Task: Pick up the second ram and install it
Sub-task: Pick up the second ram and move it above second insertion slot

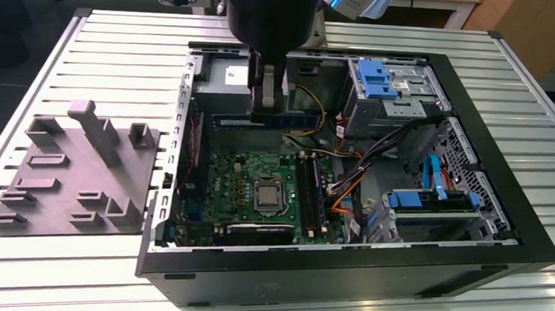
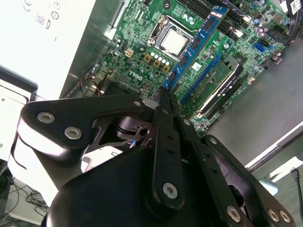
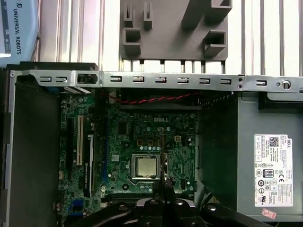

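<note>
1. Jaws (image 1: 268, 111) are clamped together on the second ram (image 1: 296, 119), near the middle of its length, with its flat faces pinched between the fingers.
2. Second ram, a thin blue-green board with dark chips, hangs level in the air inside the open computer case (image 1: 348, 270). It is over the far part of the motherboard (image 1: 229, 174), near the grey power supply box (image 1: 227, 73), and touches nothing but the jaws. It is well apart from the grey holder tray (image 1: 77, 180), which lies on the desk (image 1: 121, 55) at the exterior view's left.
3. Long axis: in the exterior view the ram runs across, from that view's left to its right. In the first wrist view the ram (image 3: 162, 151) is edge-on, a thin line leading out from the jaws (image 3: 162, 201) past the CPU socket (image 3: 147, 166) toward the tray. In the second wrist view its chip face (image 2: 199, 45) stretches away from the jaws (image 2: 163, 94).
4. Memory slots (image 1: 310, 189) appear as long dark strips just beside the CPU socket, on the exterior view's right, running from far to near.
5. Relation that matters: the ram lies crosswise to those slots, about a quarter turn off. The slots sit lower than it and toward the near right of the exterior view.
6. Judged from this, the pick-up is done and the seating is not. Which slots are already filled I cannot tell.
</note>
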Controlling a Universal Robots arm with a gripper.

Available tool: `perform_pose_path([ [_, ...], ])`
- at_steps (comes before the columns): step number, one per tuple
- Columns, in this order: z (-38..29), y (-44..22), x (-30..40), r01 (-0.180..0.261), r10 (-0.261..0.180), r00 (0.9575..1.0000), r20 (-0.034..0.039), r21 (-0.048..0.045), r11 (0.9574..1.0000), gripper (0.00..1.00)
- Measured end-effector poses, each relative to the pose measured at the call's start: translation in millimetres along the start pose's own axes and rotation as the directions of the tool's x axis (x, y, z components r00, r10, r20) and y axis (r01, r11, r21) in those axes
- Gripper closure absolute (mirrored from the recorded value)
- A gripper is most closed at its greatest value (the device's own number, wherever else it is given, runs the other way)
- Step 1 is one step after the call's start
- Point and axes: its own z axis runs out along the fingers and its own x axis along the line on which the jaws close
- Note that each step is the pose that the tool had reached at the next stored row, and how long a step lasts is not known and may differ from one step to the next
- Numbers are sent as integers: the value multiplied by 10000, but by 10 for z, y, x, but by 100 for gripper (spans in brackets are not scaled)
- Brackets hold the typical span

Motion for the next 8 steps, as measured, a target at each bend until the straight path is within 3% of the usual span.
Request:
perform_pose_path([
  [8,19,-8,1,-1,1,10000,-1,0,10000,88],
])
